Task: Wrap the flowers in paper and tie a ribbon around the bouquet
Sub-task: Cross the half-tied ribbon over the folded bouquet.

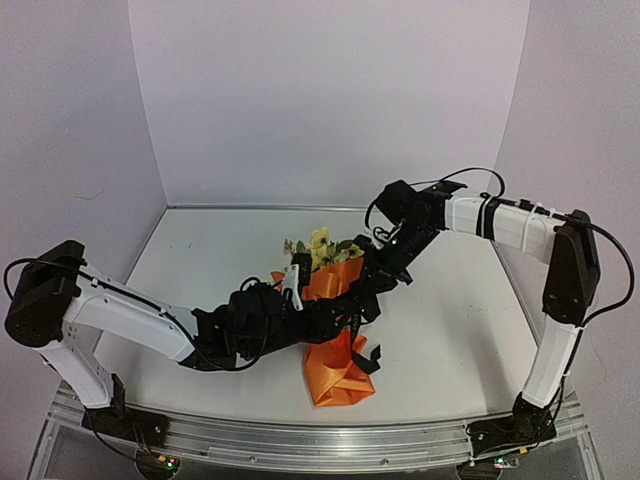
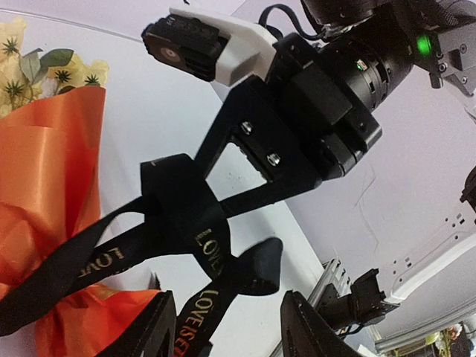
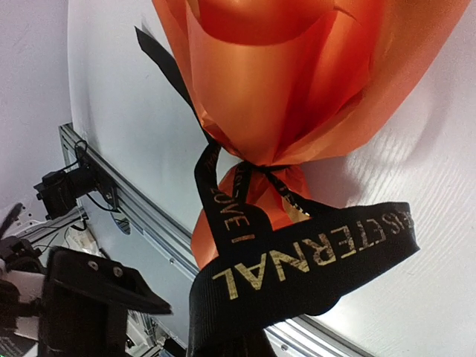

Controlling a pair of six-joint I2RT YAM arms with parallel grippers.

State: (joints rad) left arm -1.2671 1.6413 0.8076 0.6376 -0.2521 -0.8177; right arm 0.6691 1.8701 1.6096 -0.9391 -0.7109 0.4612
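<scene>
**Item 1, bouquet**: lies on its side near the middle of the desk, between the two arms. The wide end points to the far side and the narrow end to the near edge.

**Item 2, flowers**: pale yellow and cream blossoms with green leaves, poking out of the far, wide end of the wrap. The stems are hidden inside.

**Item 3, paper**: glossy orange sheet, creased and gathered into a cone. It is pinched to a narrow waist and flares again into a crumpled tail towards the near edge.

**Item 4, ribbon**: black with pale gold lettering, wound tight around the waist of the paper. Two limp tails run off from there. One loops up off the desk to the right tool; whether the waist is knotted cannot be told.

**Item 5, right tool**: fingers closed on a fold of the ribbon, holding it lifted beside the bouquet.

**Item 6, left tool**: fingers stand apart. A length of the ribbon hangs in the gap between them, gripped by neither. It sits high, over the bouquet's waist.

**Item 7, rail**: a metal strip along the near edge of the desk, carrying both arm bases.
</scene>
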